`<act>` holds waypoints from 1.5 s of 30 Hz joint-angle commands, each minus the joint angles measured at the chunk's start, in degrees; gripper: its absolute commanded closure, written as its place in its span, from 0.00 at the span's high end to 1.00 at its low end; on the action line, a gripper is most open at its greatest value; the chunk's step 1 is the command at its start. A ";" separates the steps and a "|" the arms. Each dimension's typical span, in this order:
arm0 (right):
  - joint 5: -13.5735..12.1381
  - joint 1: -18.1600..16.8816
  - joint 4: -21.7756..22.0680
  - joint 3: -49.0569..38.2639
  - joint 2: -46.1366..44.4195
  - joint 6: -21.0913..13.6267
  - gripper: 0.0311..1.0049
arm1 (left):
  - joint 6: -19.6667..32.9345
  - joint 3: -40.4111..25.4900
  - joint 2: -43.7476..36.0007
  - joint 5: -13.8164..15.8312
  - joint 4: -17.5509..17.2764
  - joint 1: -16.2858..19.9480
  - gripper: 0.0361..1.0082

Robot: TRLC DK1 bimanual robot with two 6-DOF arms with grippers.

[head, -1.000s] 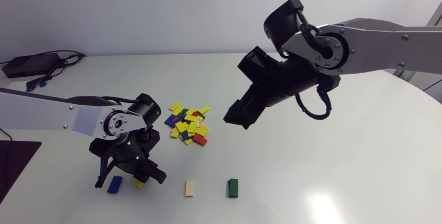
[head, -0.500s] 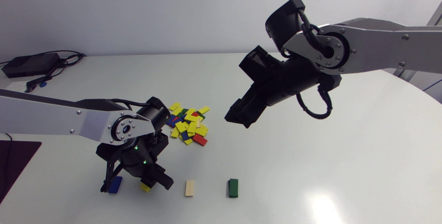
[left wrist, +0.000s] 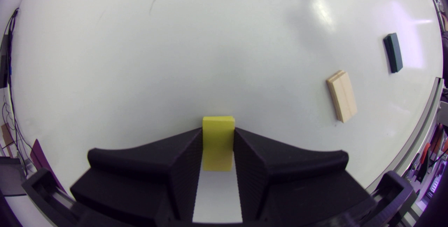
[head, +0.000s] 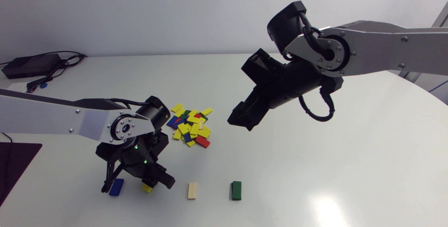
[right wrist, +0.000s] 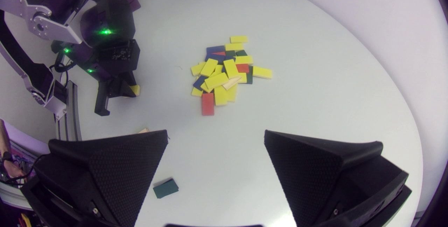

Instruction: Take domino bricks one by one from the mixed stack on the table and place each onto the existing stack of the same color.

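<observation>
In the lower left of the head view, a blue brick (head: pixel 116 187) lies flat on the white table (head: pixel 350 157). Just to its right, the left arm (head: pixel 52 123) comes in from the left edge and points its left gripper (left wrist: pixel 218 133) steeply down, close over the table. Its two fingers are clamped on the long sides of a yellow brick (left wrist: pixel 218 146), one end of which juts out past the fingertips. I cannot tell whether that brick touches the surface. Up and right of it, at the middle of the frame, sits the mixed stack (head: pixel 190 127), mostly yellow with a few blue, red, green and cream pieces. Along the lower edge, further right, a cream brick (head: pixel 192 190) and then a green brick (head: pixel 236 190) lie well apart. Right of the mixed stack, the right gripper (right wrist: pixel 216 143) hangs above the table with its fingers wide apart and nothing between them.
</observation>
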 commanded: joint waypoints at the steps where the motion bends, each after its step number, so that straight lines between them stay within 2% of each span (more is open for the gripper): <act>1: -0.69 0.23 0.51 -1.31 1.41 -0.53 0.96 | -1.85 1.01 1.02 0.19 0.20 -1.32 0.00; 8: -0.69 -0.12 0.51 -0.87 1.59 -0.53 0.96 | -1.94 0.13 0.40 0.19 1.17 -4.22 0.00; 17: -0.60 0.14 0.33 0.28 2.29 -0.44 0.96 | -1.41 -0.92 -0.30 0.27 1.61 -3.96 0.01; 29: -0.60 0.32 0.15 -0.07 2.29 -0.44 0.96 | -0.62 -1.80 -4.25 0.10 -0.59 -3.87 0.01; 39: -0.60 -0.12 0.15 -1.66 0.89 -1.06 0.96 | -0.53 -2.24 -1.44 0.10 -0.32 -2.72 0.01; 45: -0.60 -0.38 0.15 -2.10 0.62 -1.32 0.96 | -0.53 -2.51 -0.30 0.10 0.29 -1.93 0.08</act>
